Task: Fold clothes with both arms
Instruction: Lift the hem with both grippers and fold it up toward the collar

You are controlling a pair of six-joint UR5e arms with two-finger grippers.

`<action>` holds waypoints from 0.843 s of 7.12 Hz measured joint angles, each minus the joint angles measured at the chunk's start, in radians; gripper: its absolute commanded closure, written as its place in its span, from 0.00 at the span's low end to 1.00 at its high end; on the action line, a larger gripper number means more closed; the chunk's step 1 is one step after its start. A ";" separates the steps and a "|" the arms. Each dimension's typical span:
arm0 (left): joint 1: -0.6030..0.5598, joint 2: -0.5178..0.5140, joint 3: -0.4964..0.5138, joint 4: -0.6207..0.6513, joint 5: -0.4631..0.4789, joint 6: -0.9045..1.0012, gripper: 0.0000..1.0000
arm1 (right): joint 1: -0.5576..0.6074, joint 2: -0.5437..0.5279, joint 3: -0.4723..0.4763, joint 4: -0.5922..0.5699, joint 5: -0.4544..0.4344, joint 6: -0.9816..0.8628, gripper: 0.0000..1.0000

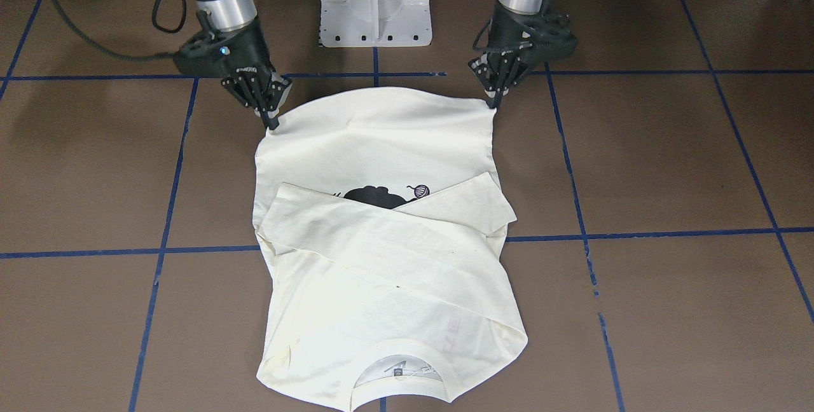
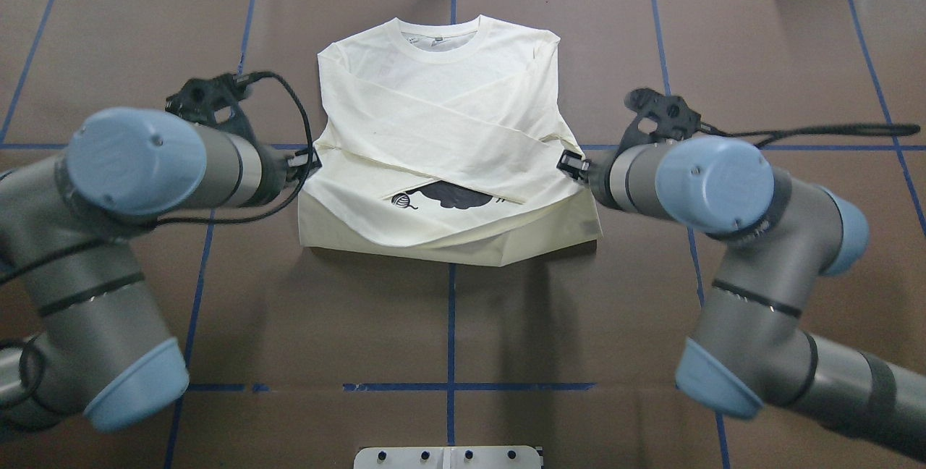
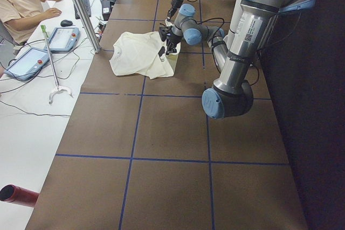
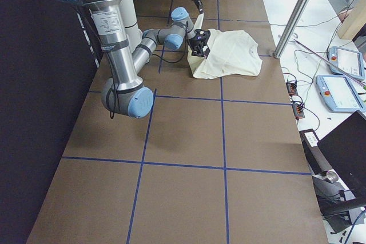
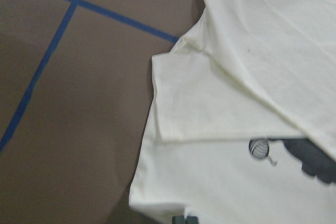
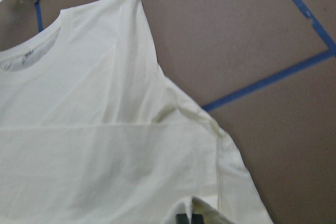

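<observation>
The cream-white T-shirt [image 1: 381, 272] lies flat with its collar [image 2: 441, 42] at the far side from the robot and both long sleeves crossed over the chest. Part of the black cat [image 1: 375, 197] and the yarn ball [image 1: 418, 191] show below the sleeves. My left gripper [image 1: 493, 105] is shut on one hem corner and my right gripper [image 1: 272, 124] is shut on the other. They hold the hem edge [image 2: 448, 248] well off the table. In the overhead view the fingertips of both grippers show. Each wrist view shows only dark fingertips [image 5: 185, 219] [image 6: 188, 217] at the cloth's edge.
The white pedestal base [image 1: 375, 2] stands between the arms. Blue tape lines [image 2: 450, 324] cross the brown table. Beside the table's far edge a seated person [image 3: 21, 4] is at a white desk with teach pendants [image 3: 62, 39] and a metal post [image 3: 81, 9].
</observation>
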 measured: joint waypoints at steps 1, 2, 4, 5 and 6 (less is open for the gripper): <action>-0.061 -0.045 0.130 -0.097 0.000 0.007 1.00 | 0.082 0.088 -0.144 0.003 0.042 -0.066 1.00; -0.106 -0.079 0.262 -0.217 0.002 0.011 1.00 | 0.134 0.193 -0.311 0.017 0.066 -0.100 1.00; -0.161 -0.140 0.456 -0.363 0.011 0.041 1.00 | 0.195 0.346 -0.595 0.112 0.078 -0.123 1.00; -0.170 -0.159 0.520 -0.412 0.022 0.052 1.00 | 0.207 0.387 -0.687 0.147 0.075 -0.132 1.00; -0.173 -0.176 0.578 -0.452 0.032 0.057 1.00 | 0.211 0.414 -0.749 0.162 0.070 -0.140 1.00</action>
